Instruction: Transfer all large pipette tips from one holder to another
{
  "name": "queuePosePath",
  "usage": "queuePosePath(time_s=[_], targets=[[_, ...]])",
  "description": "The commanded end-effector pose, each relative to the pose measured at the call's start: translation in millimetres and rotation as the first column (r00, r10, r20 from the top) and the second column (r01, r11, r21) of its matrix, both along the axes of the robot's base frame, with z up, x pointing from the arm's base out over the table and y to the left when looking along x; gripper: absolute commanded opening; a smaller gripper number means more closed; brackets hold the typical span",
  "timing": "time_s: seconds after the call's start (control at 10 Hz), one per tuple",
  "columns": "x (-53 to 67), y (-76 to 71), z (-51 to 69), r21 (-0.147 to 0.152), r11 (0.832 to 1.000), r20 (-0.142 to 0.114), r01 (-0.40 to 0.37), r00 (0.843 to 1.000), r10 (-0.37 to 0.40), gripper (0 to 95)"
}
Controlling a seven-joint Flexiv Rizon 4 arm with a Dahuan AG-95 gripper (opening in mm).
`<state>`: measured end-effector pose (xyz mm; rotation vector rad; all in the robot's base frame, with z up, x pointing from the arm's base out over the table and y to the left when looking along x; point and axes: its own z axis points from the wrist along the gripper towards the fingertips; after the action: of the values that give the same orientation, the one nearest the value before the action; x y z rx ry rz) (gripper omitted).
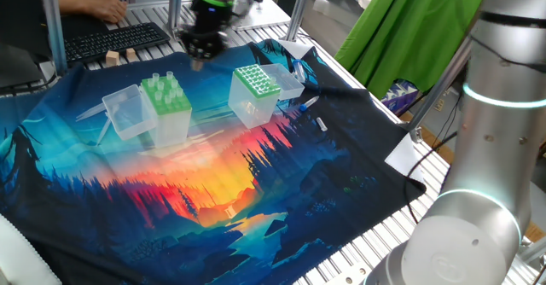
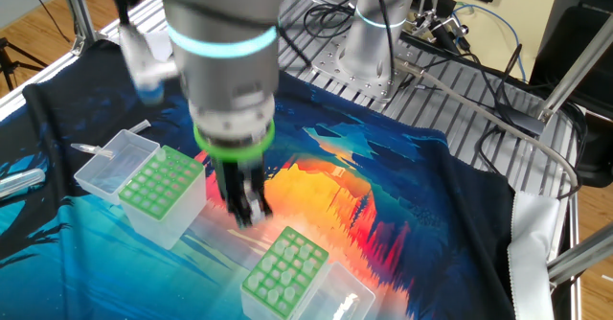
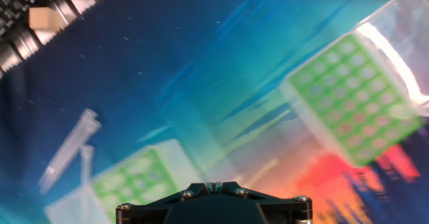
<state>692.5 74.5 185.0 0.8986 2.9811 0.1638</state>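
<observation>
Clear tips (image 1: 162,87) stand upright in the plain holder (image 1: 168,113), blunt ends proud of the light-green plate. I make out several, but the count is not readable. From the other fixed view they show as pale rounds in the wide holes (image 2: 285,265). One tip is visible in the dotted holder (image 1: 255,84), so I judge the transfer barely begun.

The two holders sit near each other on the printed cloth (image 1: 256,208), with a strip of cloth between them. Each has its clear lid folded open beside it.

A loose clear piece (image 3: 67,150), tip-like, lies flat on the cloth just beside the plain holder's lid. Whether it counts toward the task I cannot tell.

Gripper (image 2: 246,213): points down, jaws shut with the fingers together, nothing between them. It hangs over the strip between the holders, above plate level and touching neither. The hand view has the plain holder (image 3: 134,180) at the bottom edge and the dotted holder (image 3: 352,96) off to one side. The fingers themselves are out of that frame.

Step in hand (judgement): approach for a pick from the plain holder.

Next move calls for:
- opening the jaws wider than a tip's collar
- centring over a single tip, clear of its neighbours
- descending straight and closing on the exposed end only
- lifting vertically until the point clears the plate

Risk: the tips stand close together, so an off-centre descent could knock a neighbour.
</observation>
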Motion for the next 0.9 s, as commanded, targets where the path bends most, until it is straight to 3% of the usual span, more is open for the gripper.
queuePosePath(time_s=[0.1, 0.6, 0.9], targets=[[10.7, 7.9, 0.5, 0.002, 1.0, 0.001, 0.011, 1.0, -0.011, 19.0], [32.2, 23.4, -10.3, 0.001, 1.0, 0.002, 0.026, 1.0, -0.026, 19.0], [36.2, 30.1, -16.7, -0.014, 1.0, 0.007, 0.026, 1.0, -0.026, 19.0]])
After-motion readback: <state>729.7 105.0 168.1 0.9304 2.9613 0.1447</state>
